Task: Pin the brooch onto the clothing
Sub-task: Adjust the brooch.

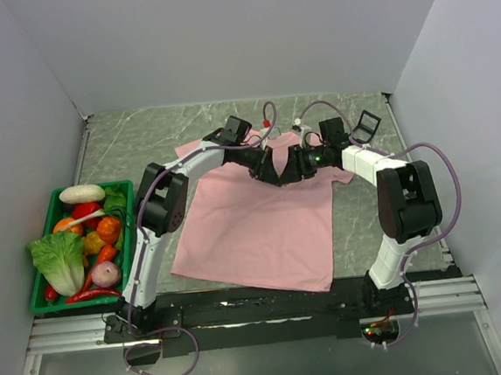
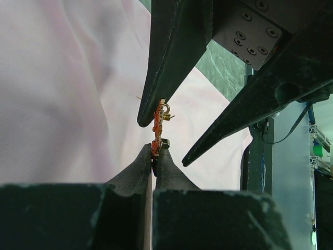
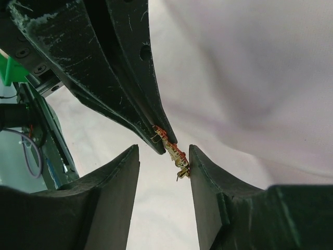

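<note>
The clothing [image 1: 254,231] is a pink T-shirt lying flat on the table, and both arms meet above its upper part. My left gripper [image 2: 155,148] is shut on the lower end of the brooch [image 2: 157,122], a tiny orange-red jagged pin held edge-on above the fabric. In the right wrist view the brooch [image 3: 171,149] sticks out from the left gripper's tips [image 3: 165,139] into the gap of my right gripper [image 3: 162,152]. That gripper is open, and the pin's metal end touches the inner face of its right finger [image 3: 200,166]. In the top view the brooch is too small to make out.
A green basket [image 1: 68,307] of vegetables and fruit stands at the table's left edge. A small black frame-like object [image 1: 368,124] lies at the back right on the marbled table [image 1: 141,144]. White walls close in the left, back and right sides.
</note>
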### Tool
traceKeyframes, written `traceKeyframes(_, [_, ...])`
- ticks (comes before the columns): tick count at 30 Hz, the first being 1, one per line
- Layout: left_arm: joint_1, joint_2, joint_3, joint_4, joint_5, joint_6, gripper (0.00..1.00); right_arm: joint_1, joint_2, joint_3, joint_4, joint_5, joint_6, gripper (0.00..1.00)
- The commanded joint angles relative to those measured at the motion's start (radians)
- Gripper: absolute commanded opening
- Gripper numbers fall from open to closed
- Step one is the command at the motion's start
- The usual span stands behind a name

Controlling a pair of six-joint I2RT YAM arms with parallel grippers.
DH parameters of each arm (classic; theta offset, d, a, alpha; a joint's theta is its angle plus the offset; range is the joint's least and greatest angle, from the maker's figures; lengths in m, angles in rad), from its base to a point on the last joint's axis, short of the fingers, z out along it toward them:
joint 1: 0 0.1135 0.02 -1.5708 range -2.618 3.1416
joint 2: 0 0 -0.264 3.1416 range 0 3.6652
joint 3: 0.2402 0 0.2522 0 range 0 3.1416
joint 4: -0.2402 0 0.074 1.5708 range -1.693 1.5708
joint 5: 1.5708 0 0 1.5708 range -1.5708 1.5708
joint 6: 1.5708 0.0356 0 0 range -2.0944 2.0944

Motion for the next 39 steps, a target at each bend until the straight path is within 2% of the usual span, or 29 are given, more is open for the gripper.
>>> traceKeyframes(1, [0.013,-0.076,-0.004,0.042,-0.004,0.011,0.01,0.007,0.011,-0.005,-0.030,-0.013,-0.019,0.49])
traceKeyframes(12, [0.013,-0.106,-0.035,0.058,-0.098,0.027,0.01,0.004,0.022,0.007,-0.096,0.002,-0.027,0.47])
traceKeyframes(23, [0.010,-0.114,-0.067,0.099,-0.147,0.012,0.01,0.007,0.010,0.004,-0.079,-0.030,-0.026,0.45])
traceKeyframes(39, [-0.032,-0.136,-0.110,0.133,-0.336,0.037,0.01,0.007,0.062,0.042,-0.088,0.110,0.014,0.34])
